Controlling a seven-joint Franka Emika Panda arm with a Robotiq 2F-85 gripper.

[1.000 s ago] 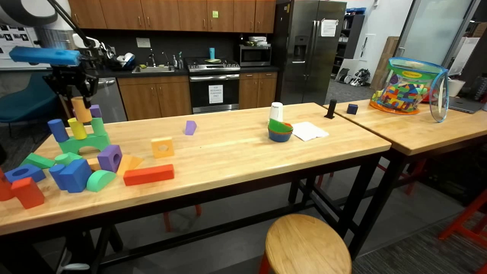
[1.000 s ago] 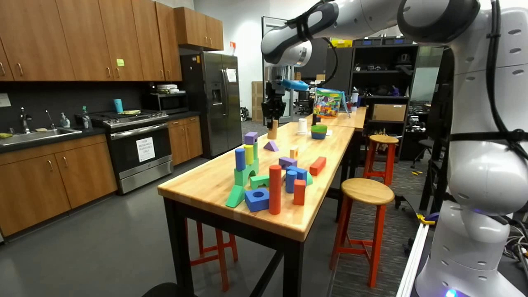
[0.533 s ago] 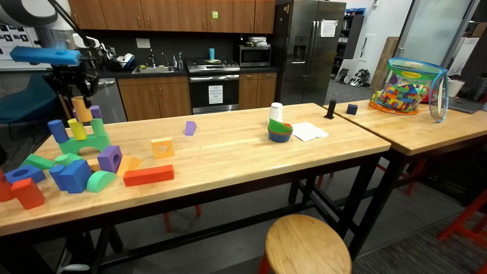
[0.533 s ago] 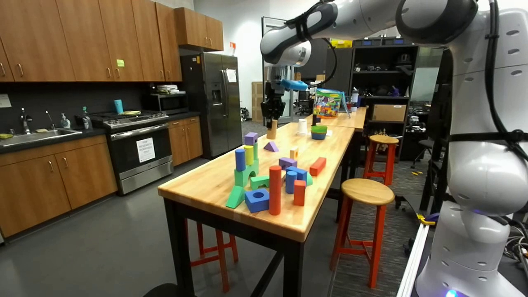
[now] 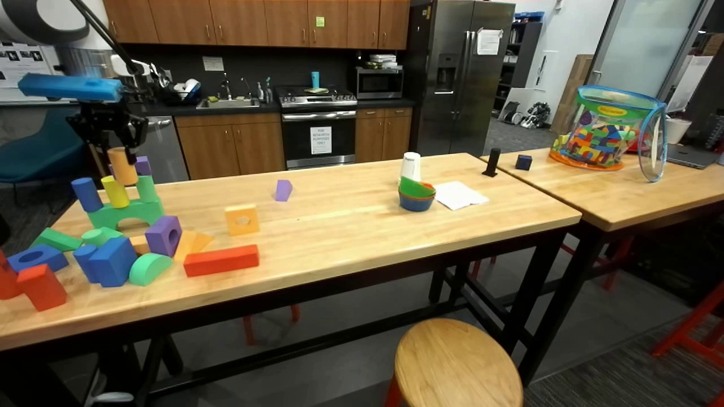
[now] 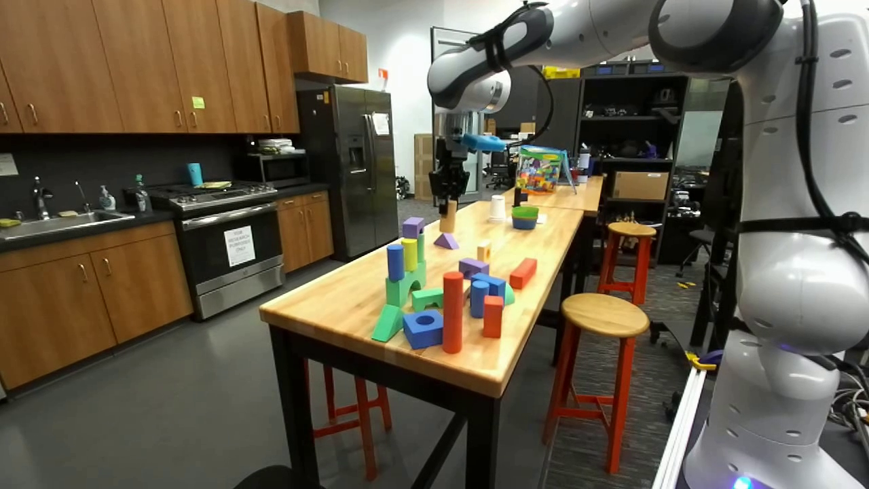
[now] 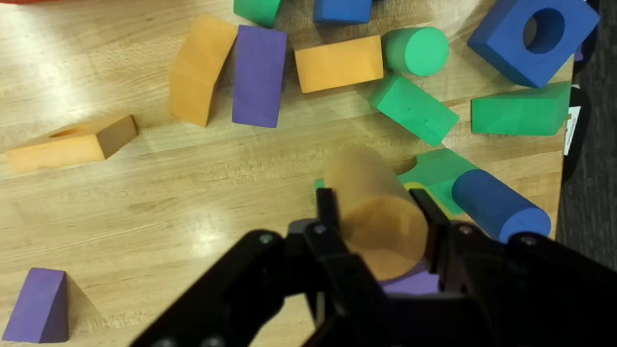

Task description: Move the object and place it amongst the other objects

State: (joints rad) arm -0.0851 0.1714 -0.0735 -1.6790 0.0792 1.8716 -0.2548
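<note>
My gripper [image 7: 373, 202] is shut on a tan cylinder [image 7: 383, 236] and holds it above the table. In both exterior views the cylinder [image 5: 123, 167] [image 6: 449, 217] hangs near a small tower. The tower has a green arch [image 5: 125, 212], a blue cylinder [image 6: 395, 262], a yellow cylinder [image 6: 410, 254] and a purple piece [image 6: 413, 227] on top. I cannot tell whether the held cylinder touches it. A purple rectangular block with a hole [image 5: 163, 236] stands upright in the cluster and also shows in the wrist view [image 7: 259, 76].
Other blocks lie around: a red bar [image 5: 221, 260], a blue block [image 5: 115, 261], an orange block with a hole [image 5: 242, 219], a purple wedge [image 5: 283, 190] and a tall red cylinder [image 6: 452, 312]. Bowls [image 5: 416, 195] and a white cup [image 5: 410, 166] stand farther along the table.
My gripper has moved down very slightly with the tan cylinder held in it. The blocks on the table have not moved.
</note>
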